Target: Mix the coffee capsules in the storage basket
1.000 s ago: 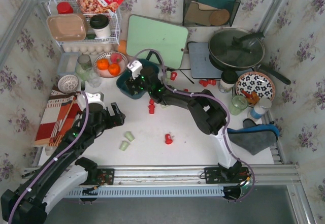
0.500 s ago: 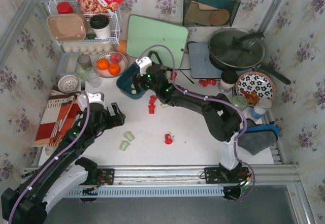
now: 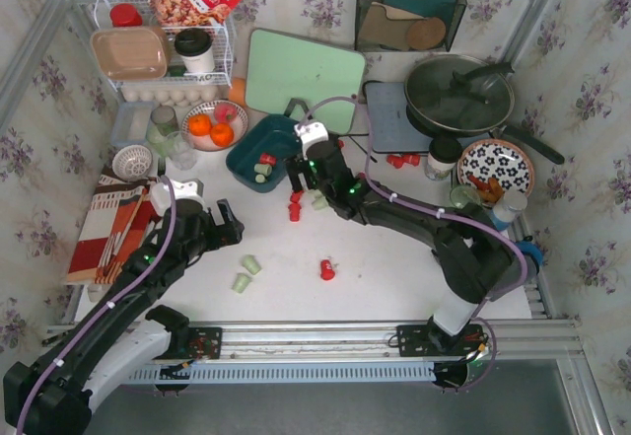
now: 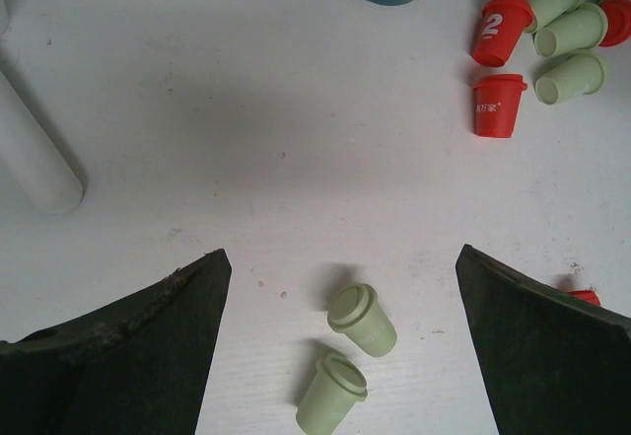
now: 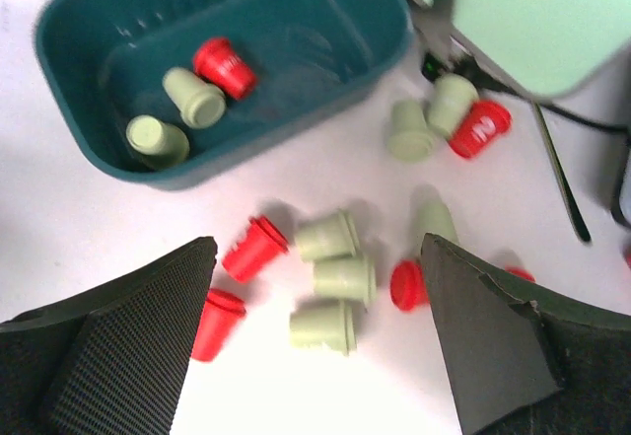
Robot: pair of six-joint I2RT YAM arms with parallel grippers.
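Hovering wide open: left gripper point(image 4: 337, 257) above two pale green tapered plastic capsules point(image 4: 362, 321) on white tabletop point(image 4: 246, 159); dark teal rectangular plastic basket point(image 5: 296, 31) holds two green, one red capsule point(image 5: 224, 66); right gripper point(image 5: 314, 248) spread wide over loose capsules beside basket.

Teal storage basket point(image 3: 274, 137) holds a few coffee capsules point(image 3: 262, 167); right tool point(image 3: 299, 170) hovers just beside its right rim; left tool point(image 3: 229, 226) over desk point(image 3: 385, 272), near two green capsules point(image 3: 246, 272).

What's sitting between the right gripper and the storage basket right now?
Right wrist view: loose coffee capsules, red and pale green, lie on the table between the right gripper and the storage basket.
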